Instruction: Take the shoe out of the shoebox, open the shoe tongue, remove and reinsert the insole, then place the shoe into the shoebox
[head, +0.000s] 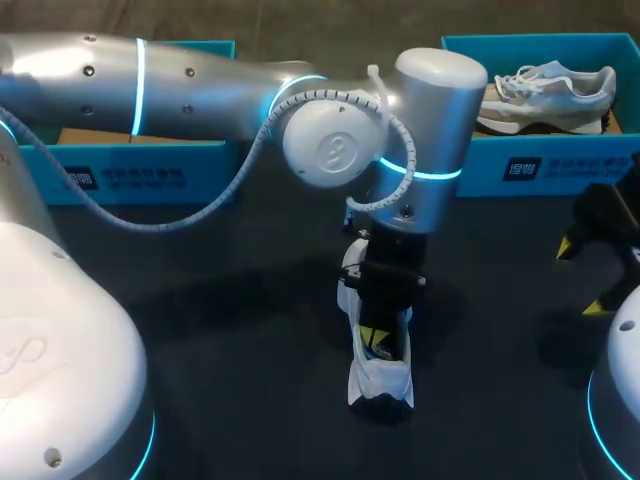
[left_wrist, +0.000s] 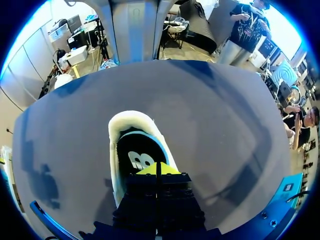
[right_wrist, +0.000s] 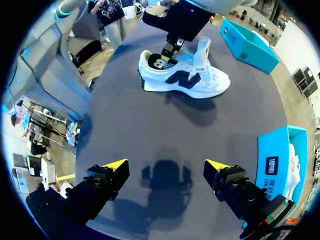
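White against the dark table (head: 200, 350), the shoe (head: 381, 380) lay just below the middle of the head view, outside both boxes. My left arm (head: 200, 90) came in from the upper left of that frame and bent down over the shoe, so the left gripper (left_wrist: 157, 170) stood in its opening.

In the left wrist view the yellow fingertips (left_wrist: 149, 170) were pressed together, resting on the black insole (left_wrist: 137, 157) that lay inside the shoe. I could not tell whether any edge of the insole was caught between them.

My right gripper (right_wrist: 165, 175) hung over bare table at the right edge of the head view, well apart from the shoe. Its fingers (right_wrist: 117, 165) were spread wide with nothing between them. From the right wrist view, the shoe sat on its sole far ahead of that gripper, side-on. Its tongue (right_wrist: 202, 49) stood upright, just beside the left gripper.

One teal shoebox (head: 150, 172) sat in the upper left of the head view, partly behind my left arm. A second shoebox (head: 540, 165) sat in the upper right. It held a grey-and-white spare shoe (head: 550, 88) lying on its side.
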